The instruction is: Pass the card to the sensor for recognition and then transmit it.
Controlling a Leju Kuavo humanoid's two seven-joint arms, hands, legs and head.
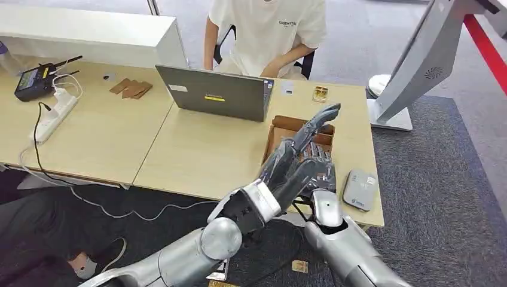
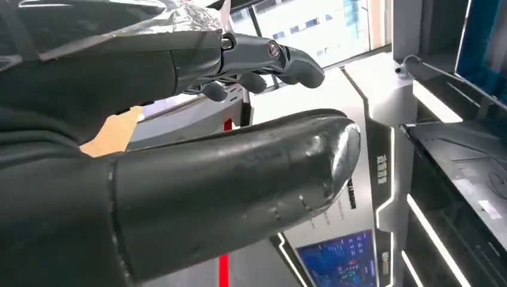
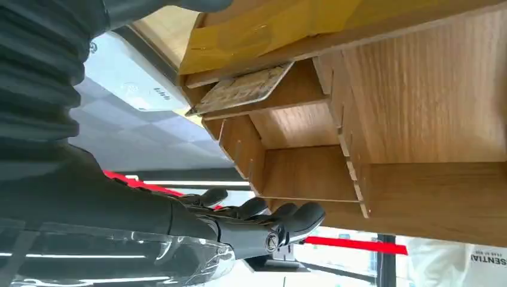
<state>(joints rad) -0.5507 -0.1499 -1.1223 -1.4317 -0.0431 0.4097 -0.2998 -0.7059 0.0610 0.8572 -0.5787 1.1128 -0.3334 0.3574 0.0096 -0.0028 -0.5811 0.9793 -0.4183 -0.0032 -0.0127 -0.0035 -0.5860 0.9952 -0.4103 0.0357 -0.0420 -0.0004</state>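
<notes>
A: Card (image 3: 239, 89), whereabouts?

B: Lying tilted in one compartment of the wooden box (image 1: 281, 127), as seen from the right wrist. Touched by neither hand.

A: And the left hand (image 1: 298, 154)?

B: Raised over the box, stretched out with the fingers apart, holding nothing. Much the same from the left wrist: thick thumb thrust forward, darker fingers (image 2: 281, 57) extended beyond it, empty.

A: Right hand (image 3: 245, 218)?

B: Close beside the box, level with its open compartments. Spread and only slightly curled, gripping nothing. Clearly apart from the card. Mostly visible beside the left hand in the head view.

A: Sensor?

B: Flat and grey (image 1: 360, 189), resting on the desk (image 1: 197, 149) just beside the box, on the robot's right, near the front edge. Visible past the box from the right wrist too.

A: Anything else on the desk?

B: Open laptop (image 1: 218, 92) behind the box, back turned toward the robot. Person in a white shirt (image 1: 269, 30) seated beyond it. Far off to the left, a white power strip (image 1: 54, 113) with a black cable, next to a black handheld device (image 1: 33, 81).
</notes>
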